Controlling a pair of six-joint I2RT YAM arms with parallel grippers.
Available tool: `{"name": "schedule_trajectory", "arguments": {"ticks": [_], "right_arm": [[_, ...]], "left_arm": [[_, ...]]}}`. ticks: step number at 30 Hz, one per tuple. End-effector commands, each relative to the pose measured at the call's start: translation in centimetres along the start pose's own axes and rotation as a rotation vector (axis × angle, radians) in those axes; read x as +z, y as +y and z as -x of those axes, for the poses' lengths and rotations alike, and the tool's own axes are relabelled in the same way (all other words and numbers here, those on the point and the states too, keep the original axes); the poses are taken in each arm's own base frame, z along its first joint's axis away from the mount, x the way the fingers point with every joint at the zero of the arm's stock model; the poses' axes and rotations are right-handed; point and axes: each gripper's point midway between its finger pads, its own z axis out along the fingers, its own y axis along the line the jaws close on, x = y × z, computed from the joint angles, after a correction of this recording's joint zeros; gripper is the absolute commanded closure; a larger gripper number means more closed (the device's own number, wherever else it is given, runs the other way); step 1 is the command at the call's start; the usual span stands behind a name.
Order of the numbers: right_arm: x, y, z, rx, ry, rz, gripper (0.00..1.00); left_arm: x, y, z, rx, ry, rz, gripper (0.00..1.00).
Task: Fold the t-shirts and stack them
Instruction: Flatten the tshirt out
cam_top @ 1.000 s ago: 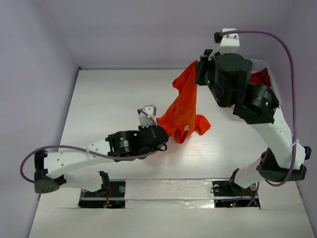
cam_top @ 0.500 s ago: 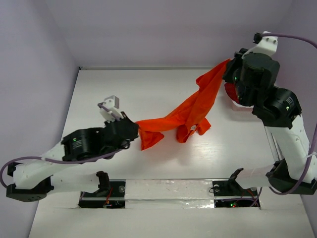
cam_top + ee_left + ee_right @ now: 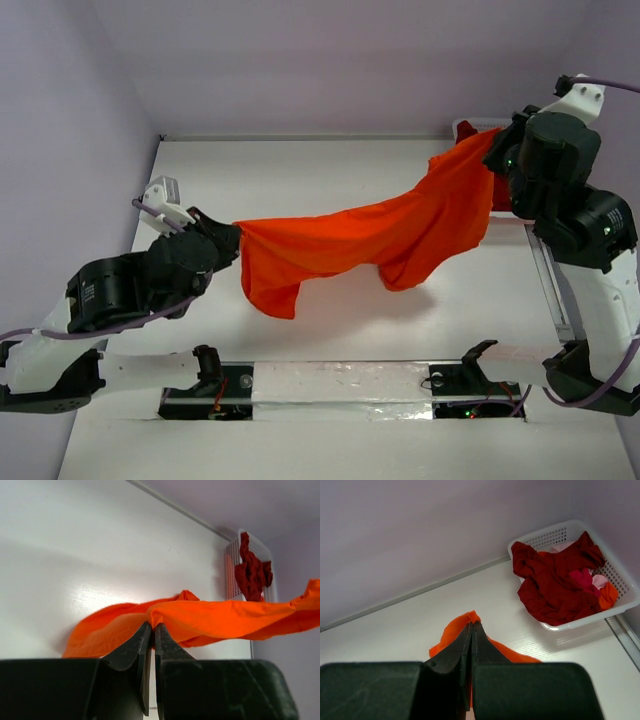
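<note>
White tabletop (image 3: 300,180) lies under the orange t-shirt (image 3: 370,235); left gripper (image 3: 151,627) and right gripper (image 3: 496,145) pinch its ends, stretching it, likely for folding.

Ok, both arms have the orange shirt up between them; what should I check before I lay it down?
1. Is the left gripper shut on the orange t-shirt: ok.
2. Is the right gripper shut on its other end: ok.
3. Cloth pulled flat between the grips: not ok, it sags and two flaps hang down.
4. Is the table under the cloth free: cannot tell, the cloth hides part of it.
5. Are the dark red t-shirts in the white basket: ok.
6. Which face is up: cannot tell.
</note>
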Motion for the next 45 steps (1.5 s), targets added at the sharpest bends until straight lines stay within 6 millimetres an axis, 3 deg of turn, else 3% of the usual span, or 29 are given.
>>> {"name": "schedule_trajectory", "arguments": {"ticks": [1, 5, 13, 16, 21, 26, 32, 37, 42, 45], "right_arm": [[-1.6, -1.2, 3.6, 0.077, -0.076, 0.007, 1.0], [-1.5, -2.0, 4.4, 0.096, -0.088, -0.01, 1.0], [-0.7, -2.2, 3.3, 0.096, -0.062, -0.005, 1.0], [-0.6, -1.1, 3.0, 0.081, -0.04, 0.046, 1.0], [-0.3, 2.0, 1.1, 0.035, 0.052, 0.193, 1.0], [-1.0, 1.9, 0.5, 0.018, 0.062, 0.231, 1.0], [-4.5, 2.3, 2.0, 0.052, 0.051, 0.359, 1.0], [-10.2, 3.0, 4.8, 0.109, 0.001, 0.57, 1.0], [-14.3, 2.6, 6.1, 0.123, -0.04, 0.701, 1.0], [-15.8, 1.8, 5.8, 0.12, -0.052, 0.734, 1.0]], "left_arm": [[0.2, 0.2, 4.0, -0.074, -0.166, 0.068, 1.0], [-0.2, 0.9, 6.5, -0.078, -0.233, 0.104, 1.0], [-1.8, 1.5, 10.0, -0.1, -0.304, 0.114, 1.0], [-2.4, 1.5, 11.2, -0.107, -0.333, 0.112, 1.0], [-2.4, 0.5, 11.7, -0.093, -0.332, 0.084, 1.0], [-3.2, 0.2, 13.0, -0.091, -0.345, 0.079, 1.0], [-5.0, -0.7, 15.4, -0.132, -0.36, 0.014, 1.0], [-6.4, -2.3, 16.1, -0.154, -0.328, -0.129, 1.0], [-7.4, -2.5, 16.1, -0.144, -0.308, -0.2, 1.0], [-7.1, -3.4, 14.9, -0.095, -0.269, -0.239, 1.0]]}}
